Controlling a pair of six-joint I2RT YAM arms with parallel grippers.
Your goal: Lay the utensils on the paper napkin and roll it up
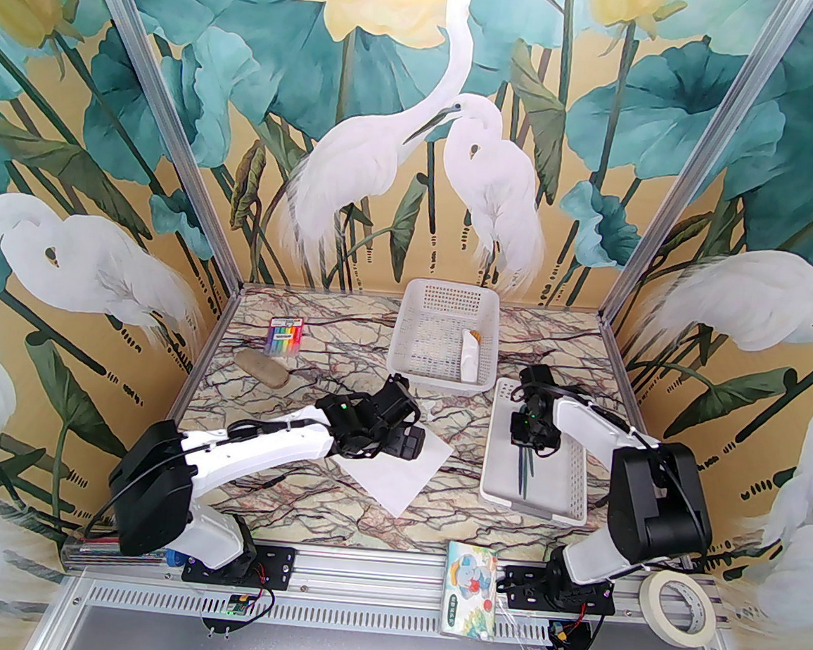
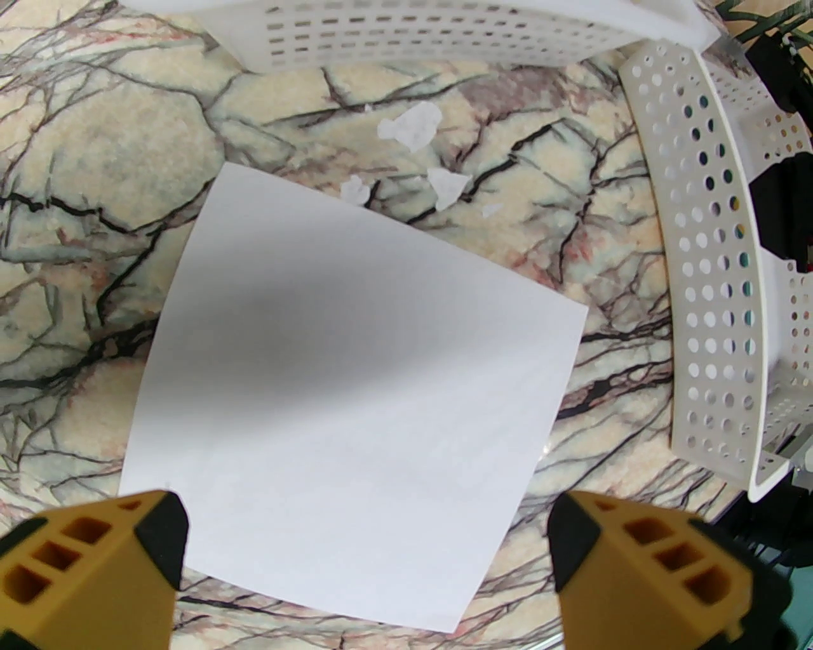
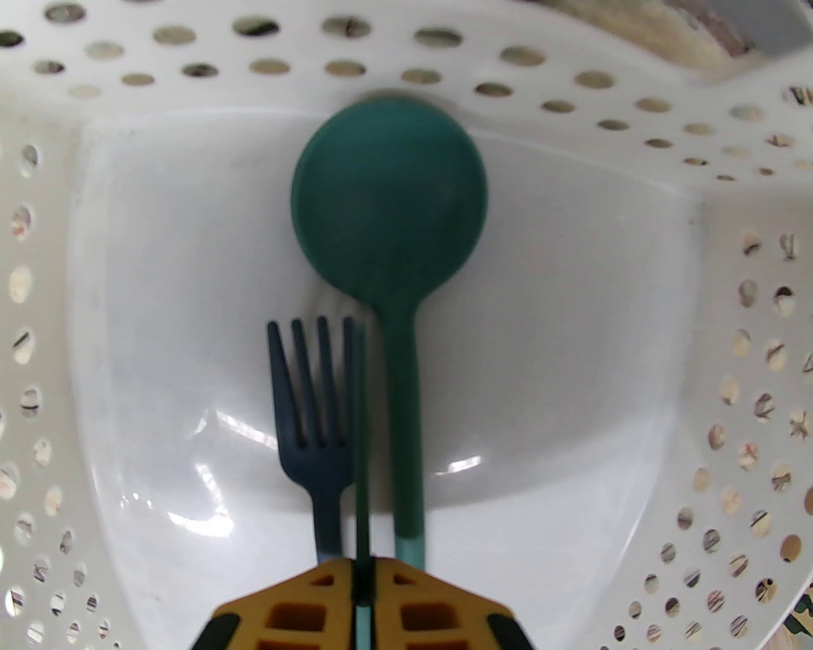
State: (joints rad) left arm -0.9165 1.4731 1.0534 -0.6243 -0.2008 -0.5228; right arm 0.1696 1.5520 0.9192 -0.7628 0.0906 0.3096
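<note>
Top view bright, even light from above, soft shadows under arms on the surface (image 1: pixel 307 491). Left wrist sharp, fisheye bend on basket (image 2: pixel 705 285) wall, broad grey shadow across paper napkin (image 2: pixel 356 393). Right wrist soft: spoon (image 3: pixel 389 197) bowl blurred, thin green utensil (image 3: pixel 360 444) smeared, white glare streaks on basket floor, edge holes stretched

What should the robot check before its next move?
1. Napkin lying flat with nothing on it: ok.
2. Left fingers open over the napkin: ok.
3. Right fingers closed on something: ok, they pinch a thin green stick.
4. Fork and spoon gripped: not ok, both lie in the basket beside the stick.
5. Stick lifted off the basket floor: cannot tell.
</note>
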